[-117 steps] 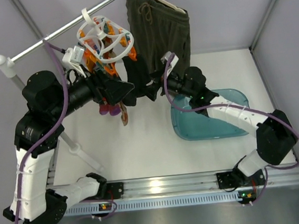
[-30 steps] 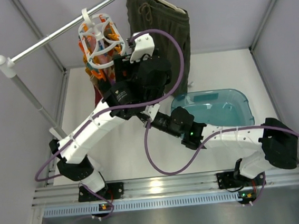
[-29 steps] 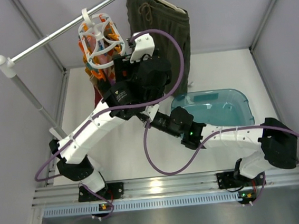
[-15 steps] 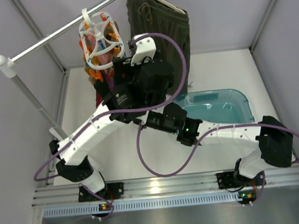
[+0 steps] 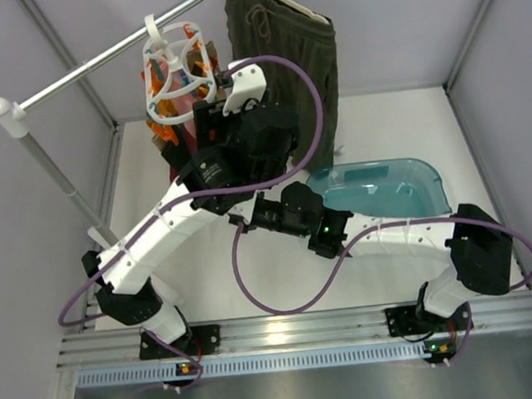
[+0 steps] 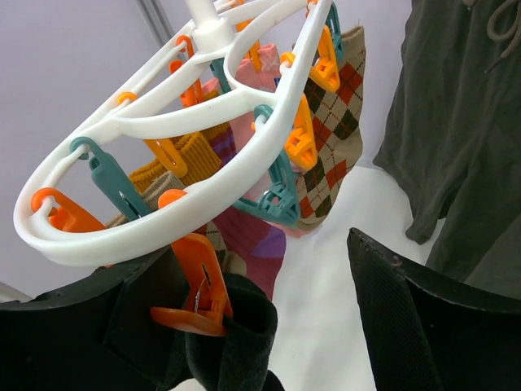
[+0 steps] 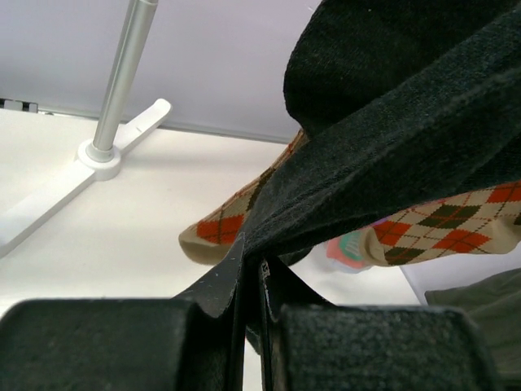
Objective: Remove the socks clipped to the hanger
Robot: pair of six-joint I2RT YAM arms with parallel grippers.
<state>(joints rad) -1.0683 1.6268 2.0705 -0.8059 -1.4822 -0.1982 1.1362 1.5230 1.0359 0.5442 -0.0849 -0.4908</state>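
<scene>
Nearest, our right gripper is clamped on a black sock. Our left gripper stands wide apart just under the white clip hanger, beside an orange peg. Behind, an argyle sock is clipped there; the hanger hangs from the metal rail.

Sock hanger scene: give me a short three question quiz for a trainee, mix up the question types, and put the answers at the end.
1. True or false: the right gripper is shut on a black sock.
2. Close by the hanger, the left gripper is: A) open, B) shut on a peg, C) shut with nothing in it.
3. Fill in: the garment hanging on the rail next to the hanger is a pair of olive ____.
Key: 1 true; 2 A; 3 pants.
</scene>
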